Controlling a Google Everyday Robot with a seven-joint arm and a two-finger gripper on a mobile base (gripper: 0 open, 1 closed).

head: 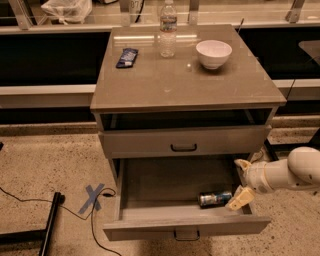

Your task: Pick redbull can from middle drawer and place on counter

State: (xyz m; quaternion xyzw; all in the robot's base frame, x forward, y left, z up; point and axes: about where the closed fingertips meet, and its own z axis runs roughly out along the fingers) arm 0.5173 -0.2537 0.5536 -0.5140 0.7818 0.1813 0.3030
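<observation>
At the lower right, the arm [300,172] runs off the frame's right edge. The gripper [242,181] sits at the middle drawer's right end. 1 finger [239,198] overlaps the right end of the redbull can [214,199], whose label is too blurred to read. At the upper left, a plastic bag [65,9] is cut by the top edge.
</observation>
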